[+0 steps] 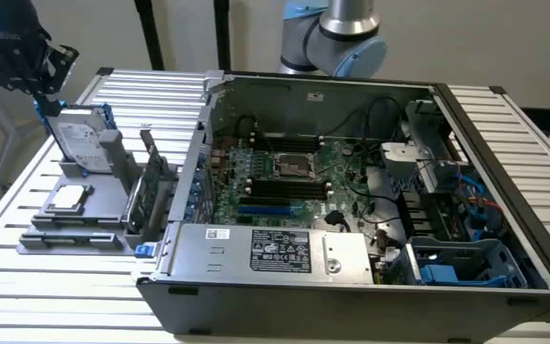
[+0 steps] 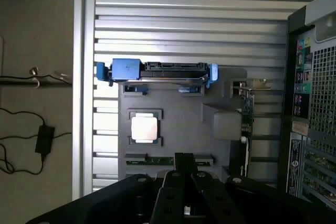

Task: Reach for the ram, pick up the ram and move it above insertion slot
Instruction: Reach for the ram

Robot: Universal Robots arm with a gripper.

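Observation:
The ram [image 2: 157,159] is a thin green stick lying in the slot of the grey holder [image 2: 178,114] beside the CPU [image 2: 144,128]. In the wrist view my gripper [image 2: 184,165] hangs over the holder, its black tip just over the middle of the ram. In the exterior view my gripper [image 1: 19,51] is high at the far left, above the hard drive [image 1: 79,143] and well apart from the holder [image 1: 94,188]. The black memory slots [image 1: 285,188] lie on the motherboard inside the open computer case [image 1: 351,287].
A taller green expansion card [image 1: 151,179] stands upright in the holder next to the case wall. The hard drive with blue clips [image 2: 157,71] stands at the holder's far end. Cables and a blue drive bay [image 1: 457,269] crowd the case's right side. The arm's base [image 1: 337,36] stands behind the case.

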